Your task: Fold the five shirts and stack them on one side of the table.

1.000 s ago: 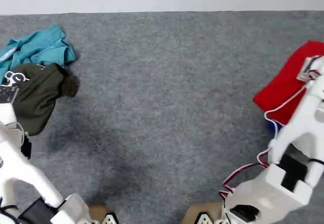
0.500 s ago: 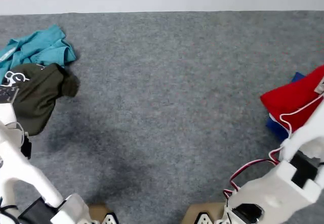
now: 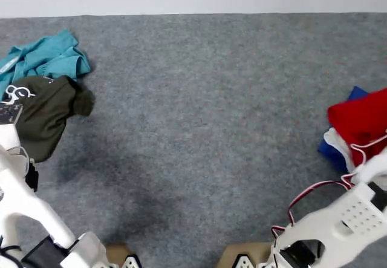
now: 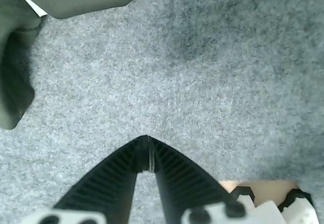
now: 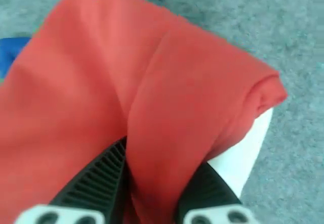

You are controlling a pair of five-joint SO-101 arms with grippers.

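Right gripper (image 5: 159,158) pinches a raised fold of the red shirt (image 5: 101,72), which lies folded with a thick rounded edge at the table's right side, over a white shirt (image 3: 337,144) and a blue shirt (image 3: 330,154); all three are cut off at the high view's edge, so their full shapes cannot be made out. Left gripper (image 4: 149,154) hangs pressed together over the grey table (image 3: 205,98), beside the crumpled dark green shirt (image 3: 42,114); a crumpled teal shirt (image 3: 45,59) touches it on the far side, at far left
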